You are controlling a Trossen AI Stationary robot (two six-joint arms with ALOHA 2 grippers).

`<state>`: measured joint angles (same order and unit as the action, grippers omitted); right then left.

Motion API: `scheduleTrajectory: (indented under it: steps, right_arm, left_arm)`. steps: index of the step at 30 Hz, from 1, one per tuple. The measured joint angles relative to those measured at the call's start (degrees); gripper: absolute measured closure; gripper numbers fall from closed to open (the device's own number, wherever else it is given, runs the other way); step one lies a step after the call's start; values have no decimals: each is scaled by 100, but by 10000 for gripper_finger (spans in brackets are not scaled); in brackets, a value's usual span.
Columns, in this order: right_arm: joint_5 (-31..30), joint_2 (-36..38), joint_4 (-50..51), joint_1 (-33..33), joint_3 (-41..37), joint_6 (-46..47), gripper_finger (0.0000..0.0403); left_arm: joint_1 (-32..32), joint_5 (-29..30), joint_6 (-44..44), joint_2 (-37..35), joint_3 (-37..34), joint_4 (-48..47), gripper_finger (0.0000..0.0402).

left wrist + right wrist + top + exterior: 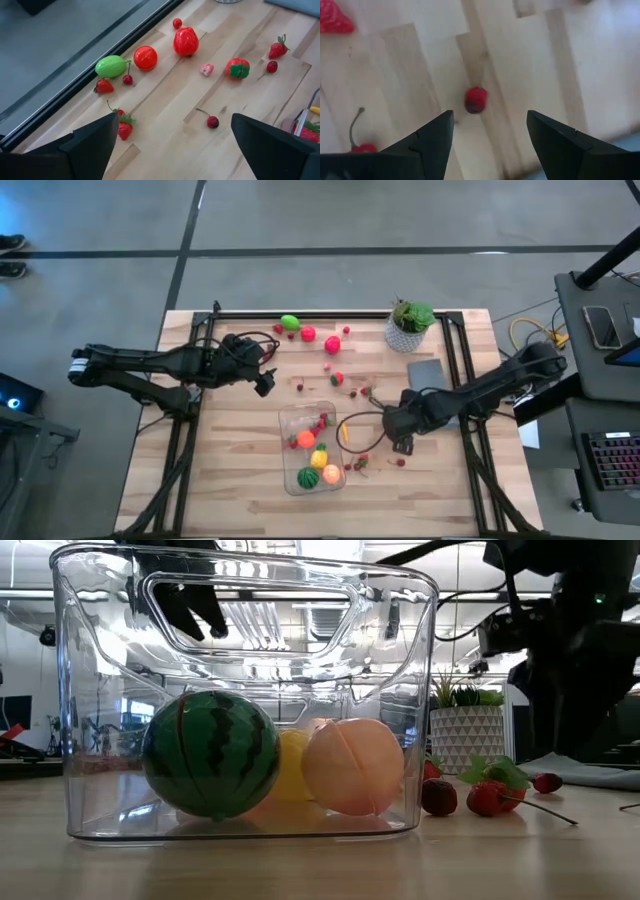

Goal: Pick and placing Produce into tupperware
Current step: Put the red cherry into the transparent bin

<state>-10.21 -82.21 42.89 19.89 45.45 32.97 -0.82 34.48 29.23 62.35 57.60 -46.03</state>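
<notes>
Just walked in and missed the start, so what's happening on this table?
Two robot arms are sorting toy produce into a clear tupperware, which already holds a watermelon, a peach and a few others. The right gripper hovers open over a small red berry. The left gripper waits open near the scattered fruit.
</notes>
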Motion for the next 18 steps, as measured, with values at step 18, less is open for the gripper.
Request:
scheduleTrajectory:
  steps: [18]
  right_arm:
    - [-191,-761,-537,161,-15,5,199]
  left_arm:
    - [0,-6,-2,-58,2,-12,29]
